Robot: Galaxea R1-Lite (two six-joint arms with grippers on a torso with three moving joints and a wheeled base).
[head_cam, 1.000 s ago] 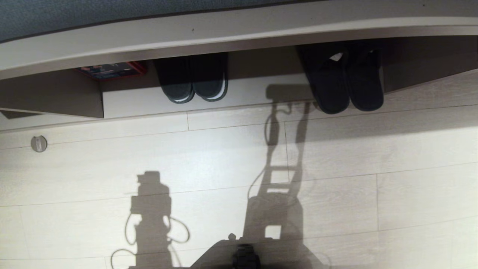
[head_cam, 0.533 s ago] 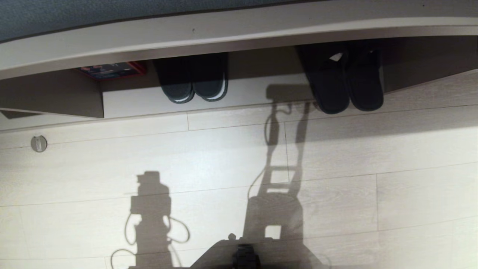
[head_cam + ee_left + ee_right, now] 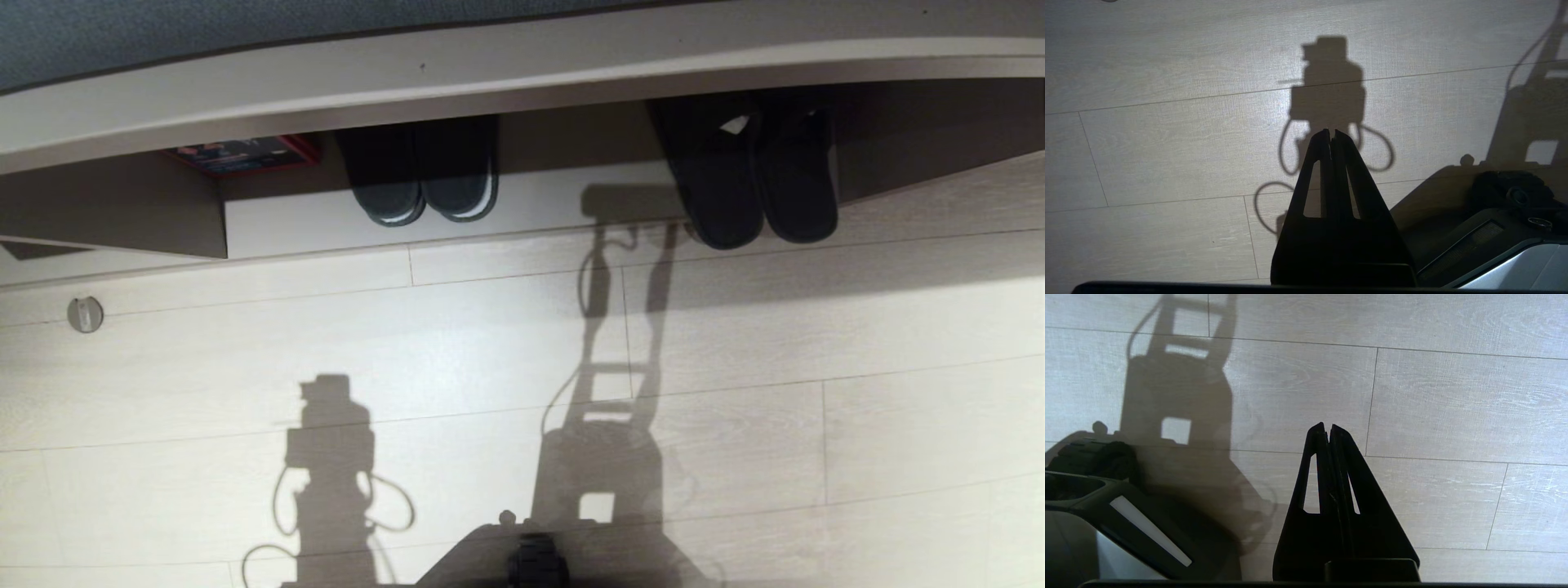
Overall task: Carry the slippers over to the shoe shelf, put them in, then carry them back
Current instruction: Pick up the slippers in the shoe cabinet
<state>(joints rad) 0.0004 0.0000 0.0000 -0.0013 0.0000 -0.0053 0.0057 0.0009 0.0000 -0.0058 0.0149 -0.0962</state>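
Two empty grippers, slippers ahead on my right

Both my arms hang low over the floor (image 3: pixel 490 343), out of the head view. Largest ahead is the shoe shelf (image 3: pixel 539 204), its pale base plank running across my front. The slippers (image 3: pixel 755 188) sit at that plank's right end, toes overhanging its front edge toward me, long axes pointing at me. A darker white-edged pair (image 3: pixel 420 175) stands mid-plank. My right gripper (image 3: pixel 1329 430) is pressed together on nothing, as is my left gripper (image 3: pixel 1332 136). I judge the right arm nearer.
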